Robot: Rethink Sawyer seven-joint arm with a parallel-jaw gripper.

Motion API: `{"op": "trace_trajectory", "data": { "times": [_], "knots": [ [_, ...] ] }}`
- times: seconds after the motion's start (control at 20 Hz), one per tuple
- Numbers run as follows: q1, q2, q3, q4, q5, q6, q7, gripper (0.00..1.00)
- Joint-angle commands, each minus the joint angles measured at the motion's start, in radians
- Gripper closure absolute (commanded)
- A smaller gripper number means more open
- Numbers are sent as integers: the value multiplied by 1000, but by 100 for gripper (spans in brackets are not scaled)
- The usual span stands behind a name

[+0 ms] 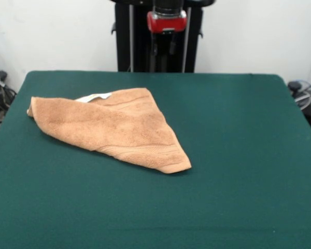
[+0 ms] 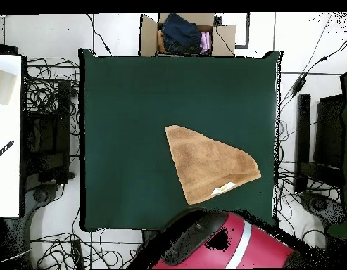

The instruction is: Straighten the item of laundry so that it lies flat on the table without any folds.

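Overhead view: my orange-tan towel (image 2: 210, 166) lies folded into a triangle on the green table (image 2: 127, 112), label (image 2: 223, 188) near my base, wide bare cloth to its left and beyond it; whether my gripper (image 1: 166, 36) is parted, I cannot tell.

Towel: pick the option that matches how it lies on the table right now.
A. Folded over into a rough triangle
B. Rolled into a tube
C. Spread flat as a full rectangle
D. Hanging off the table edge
A: the towel lies doubled over in a rough triangle on the green table, its white label showing at one edge; the overhead view shows the same three-cornered outline.
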Motion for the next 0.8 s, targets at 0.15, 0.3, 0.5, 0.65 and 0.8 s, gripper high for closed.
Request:
{"op": "trace_trajectory", "data": {
  "times": [0.15, 0.3, 0.5, 0.65, 0.8],
  "knots": [
    [-24, 40, 129, -205, 55, 138, 220, 0],
    [-10, 43, 127, -220, 65, 144, 220, 0],
    [-4, 46, 134, -244, 65, 167, 219, 0],
    [3, 54, 135, -264, 66, 178, 219, 0],
    [-1, 70, 140, -286, 61, 186, 220, 0]
  ]
}}
